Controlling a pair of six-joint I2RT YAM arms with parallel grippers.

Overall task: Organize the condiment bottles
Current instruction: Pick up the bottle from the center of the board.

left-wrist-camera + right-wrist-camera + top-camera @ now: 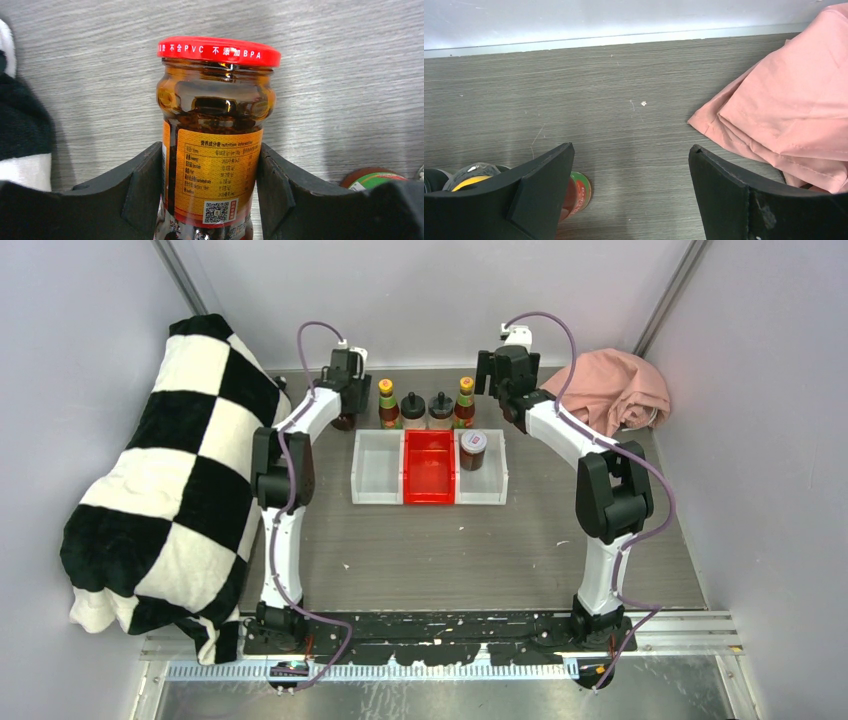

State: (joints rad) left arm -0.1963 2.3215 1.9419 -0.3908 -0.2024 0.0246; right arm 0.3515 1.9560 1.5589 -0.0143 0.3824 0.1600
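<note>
Just right of the red bin (430, 480), a squat dark jar (473, 448) was seen standing in a white bin (486, 490). Directly behind the red bin, a row was formed by a left sauce bottle (387, 404), a left shaker (413, 410), a right shaker (441, 408) and a right sauce bottle (465, 401). Behind and left of the red bin, an upright red-lidded jar (215, 115) was pinched at its label by the left gripper (209, 150), with the lid standing clear above the fingers. Behind and right of the red bin, the right gripper (631, 150) was held spread wide with nothing between its fingers. The right sauce bottle was partly hidden behind one finger, and a pink cloth (784, 100) lay beyond the other.
</note>
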